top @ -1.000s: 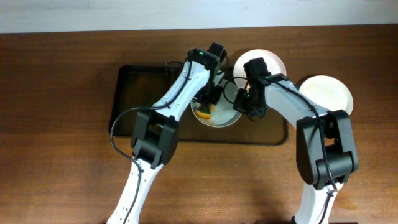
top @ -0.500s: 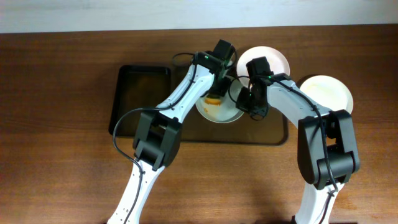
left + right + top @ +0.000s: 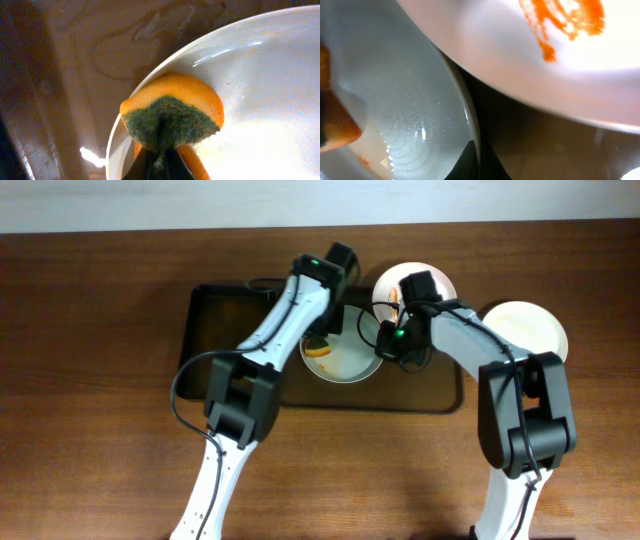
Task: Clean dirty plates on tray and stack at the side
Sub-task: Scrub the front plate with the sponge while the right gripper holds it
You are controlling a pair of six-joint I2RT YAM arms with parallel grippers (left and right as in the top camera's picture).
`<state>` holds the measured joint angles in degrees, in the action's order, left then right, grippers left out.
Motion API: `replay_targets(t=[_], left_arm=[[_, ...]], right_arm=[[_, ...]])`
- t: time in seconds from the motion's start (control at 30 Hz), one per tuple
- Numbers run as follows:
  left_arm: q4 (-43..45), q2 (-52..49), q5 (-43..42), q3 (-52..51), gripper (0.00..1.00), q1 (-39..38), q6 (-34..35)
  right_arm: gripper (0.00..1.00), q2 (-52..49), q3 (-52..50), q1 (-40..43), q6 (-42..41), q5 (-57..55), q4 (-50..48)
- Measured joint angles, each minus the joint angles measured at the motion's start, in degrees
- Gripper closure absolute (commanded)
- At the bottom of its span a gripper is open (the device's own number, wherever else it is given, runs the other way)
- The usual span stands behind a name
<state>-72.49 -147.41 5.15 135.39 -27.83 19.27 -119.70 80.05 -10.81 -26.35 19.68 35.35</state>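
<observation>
A white plate lies in the middle of the dark brown tray. My left gripper is shut on an orange and green sponge pressed on that plate's left inner rim. My right gripper is shut on the plate's right rim. A second plate with orange-red sauce streaks sits at the tray's back right, partly over the first. A third, plain white plate lies on the table right of the tray.
The wooden table surrounds the tray. The tray's left part is bare. A pale wall edge runs along the back of the table.
My left gripper has moved the sponge from the plate's upper middle to its left side. The plate has shifted slightly left. The right gripper has stayed on the rim.
</observation>
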Motion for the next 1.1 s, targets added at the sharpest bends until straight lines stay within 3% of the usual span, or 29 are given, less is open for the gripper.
replay_targets(t=[0.2, 0.3, 0.4, 0.57, 0.67, 0.83, 0.97, 1.1], left_arm=[[-2.0, 0.0, -15.5, 0.1, 1.0, 5.1, -10.4], [-5.9, 0.0, -23.2, 0.1, 1.0, 5.4, -19.6], [-6.1, 0.0, -27.2, 0.1, 1.0, 4.1, -25.7], [0.0, 0.0, -30.3, 0.0, 1.0, 2.6, -29.2], [7.1, 0.0, -27.5, 0.1, 1.0, 2.6, -26.6], [12.9, 0.0, -8.6, 0.1, 1.0, 2.3, -14.3], [5.1, 0.0, 4.8, 0.2, 1.0, 1.7, -6.5], [-4.8, 0.0, 3.2, 0.3, 1.0, 1.6, -3.9]], right_arm=[[0.96, -2.9, 0.2, 4.5, 4.4, 13.5, -1.6], [0.96, -3.3, 0.2, 4.5, 5.5, 15.4, -1.8], [0.96, -3.4, 0.2, 4.5, 5.6, 15.8, -1.9], [0.96, -3.6, 0.2, 4.5, 5.6, 16.3, -2.1], [0.96, -3.7, 0.2, 4.5, 5.6, 16.7, -2.3], [0.96, -3.8, 0.2, 4.4, 5.5, 17.0, -2.5], [0.96, -4.0, 0.2, 3.8, 5.6, 17.9, -2.8], [0.96, -4.0, 0.2, 3.5, 6.3, 18.0, -2.6]])
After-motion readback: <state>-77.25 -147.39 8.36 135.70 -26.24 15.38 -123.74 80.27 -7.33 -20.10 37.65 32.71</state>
